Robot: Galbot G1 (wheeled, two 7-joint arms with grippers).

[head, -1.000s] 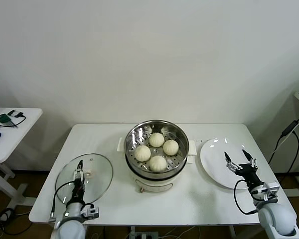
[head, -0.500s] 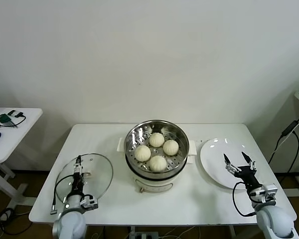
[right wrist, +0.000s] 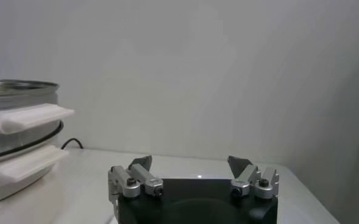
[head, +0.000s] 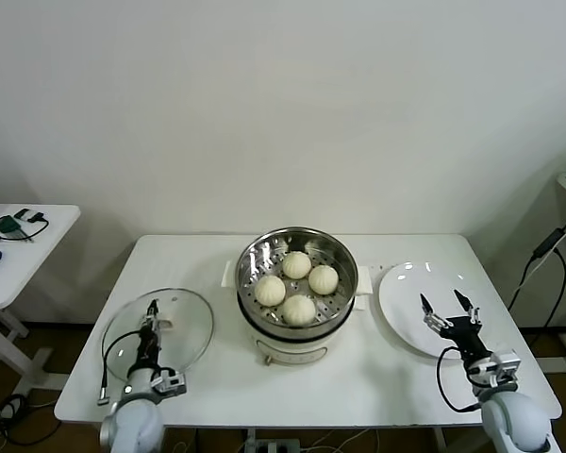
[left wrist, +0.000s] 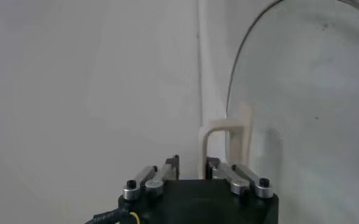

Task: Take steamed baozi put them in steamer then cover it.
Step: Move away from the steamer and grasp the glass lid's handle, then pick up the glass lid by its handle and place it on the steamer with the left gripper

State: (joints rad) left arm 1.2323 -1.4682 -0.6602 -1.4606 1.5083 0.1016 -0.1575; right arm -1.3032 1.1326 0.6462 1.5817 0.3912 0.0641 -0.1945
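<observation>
Steamer (head: 297, 294) stands at the middle of the white table (head: 406, 377), slightly toward the back edge. Its white side handles (right wrist: 24, 117) stick out toward the left and right edges. Lid off.

Four buns (head: 297, 286) sit on the perforated tray inside the steamer, packed close in a diamond: one toward the back, one toward the front, one each side. All four are inside the pot.

Glass lid (head: 170, 330) is at the front left corner of the table, just inside the left edge, well apart from the steamer. In the left wrist view its clear disc fills the right side and the white bar handle (left wrist: 227, 137) stands between the fingertips.

Left gripper (head: 152, 326) is over the lid at the front left corner. Its fingers (left wrist: 172, 164) are drawn close together around the base of the lid handle; whether they actually press on the handle cannot be told from these views.

Right gripper (head: 447, 312) hangs over the near part of the white plate (head: 410, 288), close to the front right corner. Jaws released, spread wide, nothing between them. The plate lies just beside the steamer's right handle, against the right edge.
</observation>
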